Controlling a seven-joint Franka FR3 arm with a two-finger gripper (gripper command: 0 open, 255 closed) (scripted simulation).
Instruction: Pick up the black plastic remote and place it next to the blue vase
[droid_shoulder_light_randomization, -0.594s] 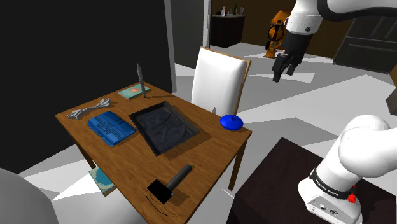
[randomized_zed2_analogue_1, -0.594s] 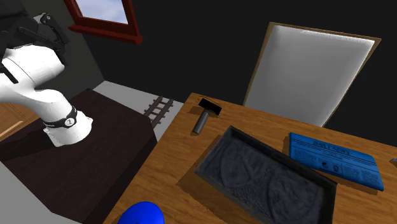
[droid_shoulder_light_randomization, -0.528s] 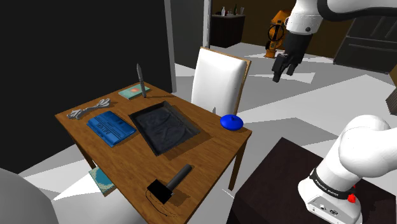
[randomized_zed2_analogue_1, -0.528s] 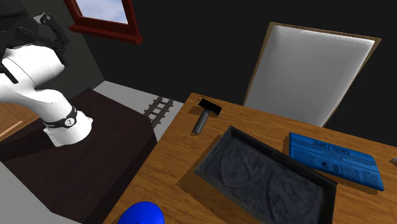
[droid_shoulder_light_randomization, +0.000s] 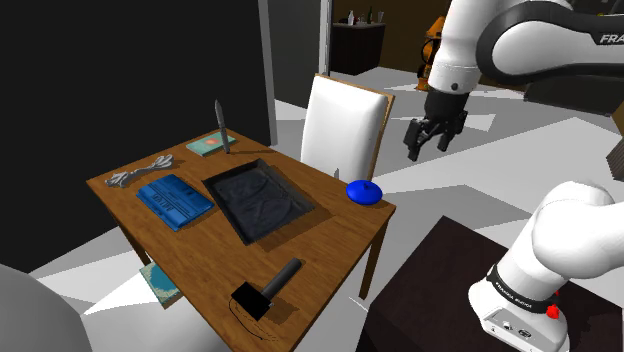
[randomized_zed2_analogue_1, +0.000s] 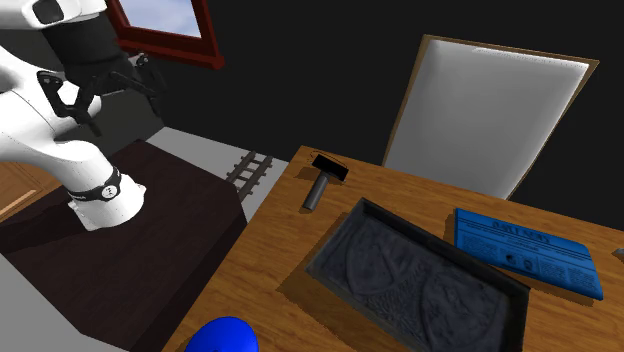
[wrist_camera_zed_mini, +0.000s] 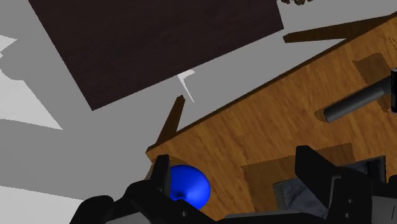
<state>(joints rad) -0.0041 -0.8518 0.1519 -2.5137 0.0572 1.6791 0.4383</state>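
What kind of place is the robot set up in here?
Probably a room in a house, perhaps a dining or study corner. A wooden table has a white chair standing at its far side, and a red-framed window is set in the wall behind the arm.

Shoulder view: high beside the stand (droid_shoulder_light_randomization: 430, 290), facing down and left across the whole table (droid_shoulder_light_randomization: 340, 235), at middle distance.
Second exterior view: close over the vase (randomized_zed2_analogue_1: 222, 337) end, facing the hammer (randomized_zed2_analogue_1: 322, 182) end; stand at its left.
Wrist view: overhead, steeply down on the vase corner.
Shared by all: table, vase, hammer, tray (droid_shoulder_light_randomization: 258, 200).
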